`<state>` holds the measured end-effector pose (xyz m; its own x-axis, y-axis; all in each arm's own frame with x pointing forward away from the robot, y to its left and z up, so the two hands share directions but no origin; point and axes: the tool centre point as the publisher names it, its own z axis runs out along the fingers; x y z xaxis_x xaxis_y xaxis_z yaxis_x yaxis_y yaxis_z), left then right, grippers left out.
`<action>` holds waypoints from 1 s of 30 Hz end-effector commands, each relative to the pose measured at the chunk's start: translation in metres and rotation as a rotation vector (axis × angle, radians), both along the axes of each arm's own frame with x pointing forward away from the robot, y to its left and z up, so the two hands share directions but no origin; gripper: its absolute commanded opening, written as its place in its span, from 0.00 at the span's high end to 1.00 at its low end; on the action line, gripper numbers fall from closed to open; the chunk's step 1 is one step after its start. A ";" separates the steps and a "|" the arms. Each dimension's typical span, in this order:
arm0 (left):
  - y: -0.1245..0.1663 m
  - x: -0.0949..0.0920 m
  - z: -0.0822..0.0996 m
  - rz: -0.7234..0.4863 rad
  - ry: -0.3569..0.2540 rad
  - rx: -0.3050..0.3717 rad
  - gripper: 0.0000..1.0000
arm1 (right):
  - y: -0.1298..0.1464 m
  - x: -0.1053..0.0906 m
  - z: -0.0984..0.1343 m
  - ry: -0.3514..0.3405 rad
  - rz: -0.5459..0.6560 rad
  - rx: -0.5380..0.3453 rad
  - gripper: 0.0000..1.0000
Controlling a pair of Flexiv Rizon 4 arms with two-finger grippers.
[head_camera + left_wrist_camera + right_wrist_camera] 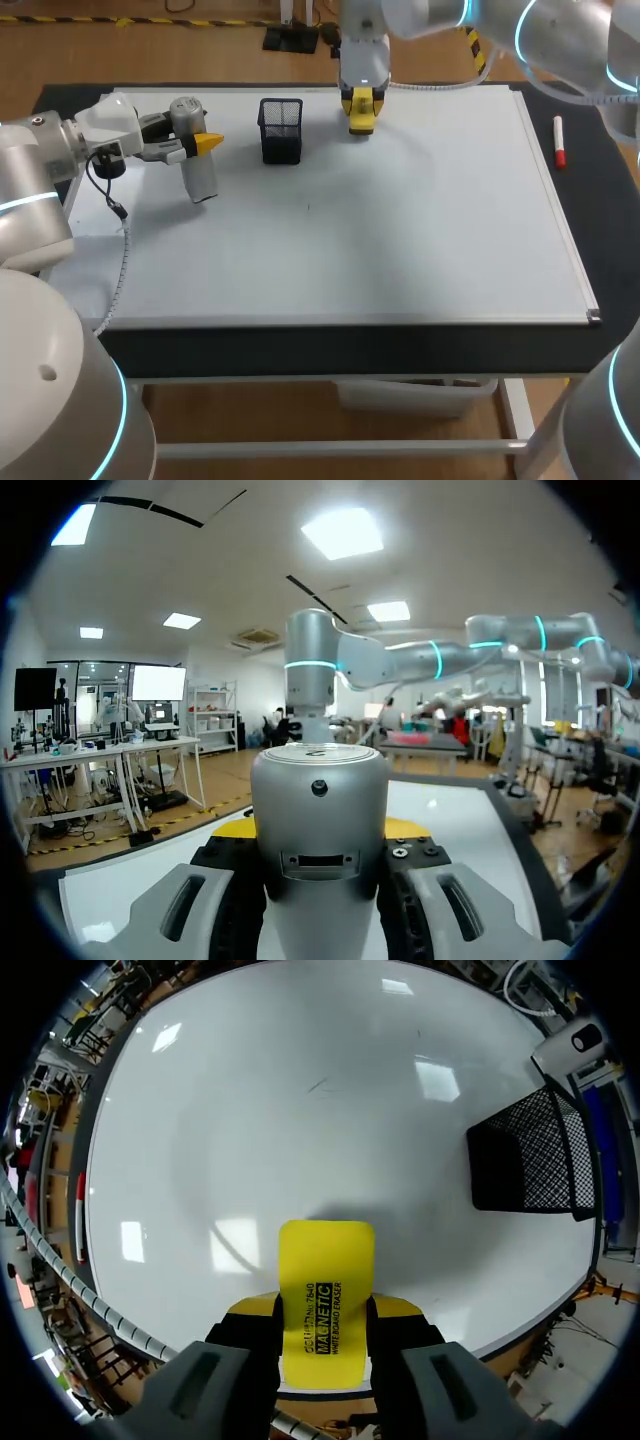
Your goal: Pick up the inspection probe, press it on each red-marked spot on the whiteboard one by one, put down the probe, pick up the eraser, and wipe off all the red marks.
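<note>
Currently the left end effector [205,143] grips the silver cylindrical probe [198,178] over the glossy whiteboard [400,230], beside a black mesh cup [281,130]; the right end effector [361,115] clamps the yellow eraser [325,1260] at the board's far edge.

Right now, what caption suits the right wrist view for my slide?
Right hand holding the yellow eraser over the whiteboard, black mesh holder alongside.
</note>
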<state>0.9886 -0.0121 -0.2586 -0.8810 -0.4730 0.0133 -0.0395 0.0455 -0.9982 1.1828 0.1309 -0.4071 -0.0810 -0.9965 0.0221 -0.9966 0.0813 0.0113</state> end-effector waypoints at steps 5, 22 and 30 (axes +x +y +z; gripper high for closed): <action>0.000 0.000 0.002 -0.001 0.001 0.000 1.00 | 0.000 0.001 -0.003 0.004 0.019 0.007 1.00; 0.000 0.000 0.002 -0.001 0.001 0.000 1.00 | -0.002 0.002 -0.012 0.032 0.042 -0.002 1.00; 0.000 0.000 0.002 -0.001 0.001 0.000 1.00 | -0.007 0.001 -0.012 0.036 0.029 -0.013 0.00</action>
<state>0.9886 -0.0121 -0.2586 -0.8810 -0.4730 0.0133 -0.0395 0.0455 -0.9982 1.1807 0.1248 -0.4210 -0.0494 -0.9983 0.0303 -0.9979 0.0506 0.0400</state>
